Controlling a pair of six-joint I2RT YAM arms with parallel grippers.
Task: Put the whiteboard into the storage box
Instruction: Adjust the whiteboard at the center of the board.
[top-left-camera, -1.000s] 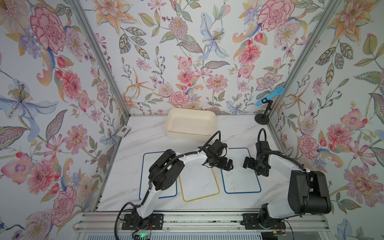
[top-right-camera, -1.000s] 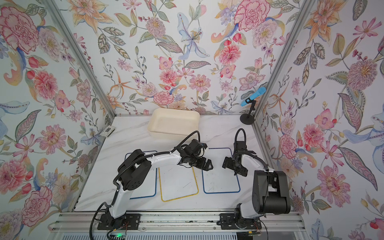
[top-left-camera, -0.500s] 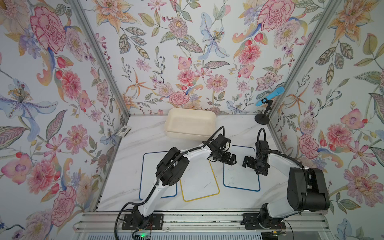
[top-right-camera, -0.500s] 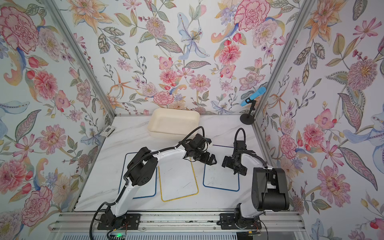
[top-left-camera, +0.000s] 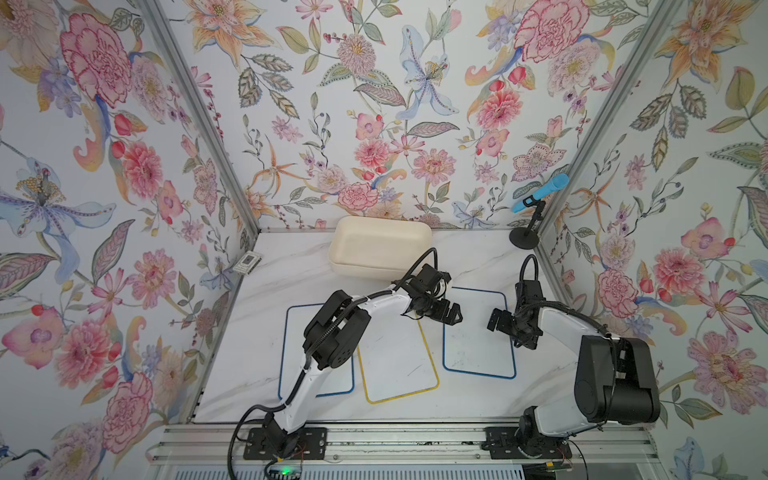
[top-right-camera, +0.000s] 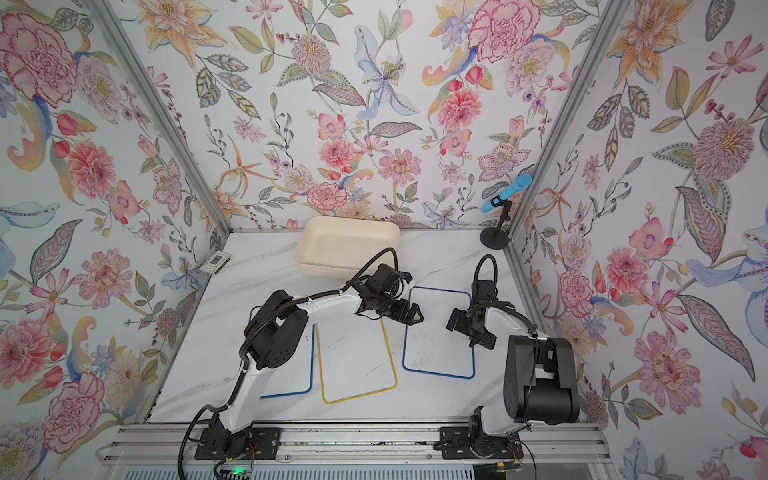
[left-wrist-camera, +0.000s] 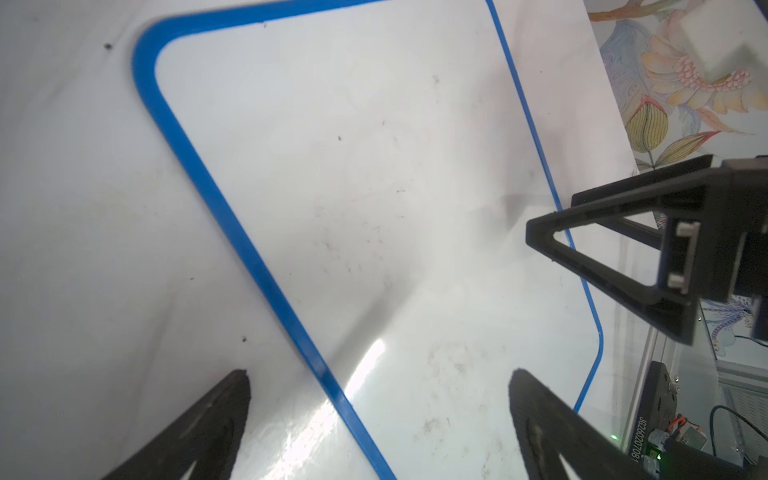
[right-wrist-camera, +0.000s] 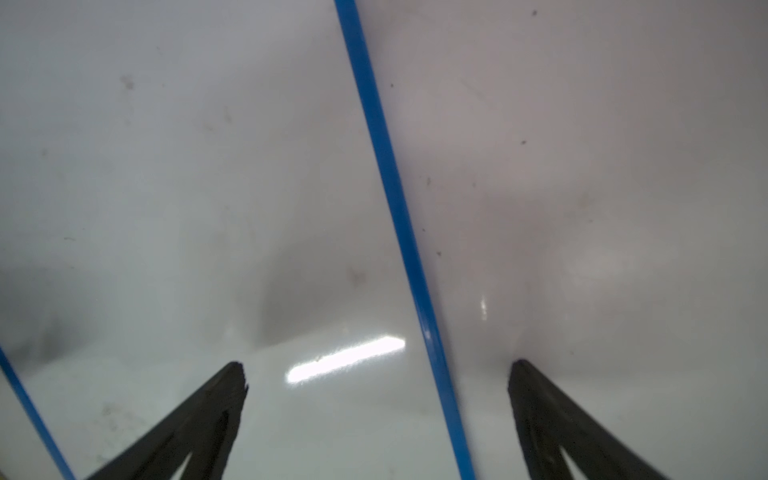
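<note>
The blue-framed whiteboard (top-left-camera: 478, 332), right of centre, is flanked by the left gripper (top-left-camera: 449, 312) and right gripper (top-left-camera: 496, 323), both spread wide and empty, apparently for a two-sided lift into the storage box (top-left-camera: 380, 245) at upper centre.

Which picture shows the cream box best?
A top view: the storage box shows almost whole there, open side up, so you can see inside. Both top views show it about equally well. Neither wrist view clearly shows it.
</note>
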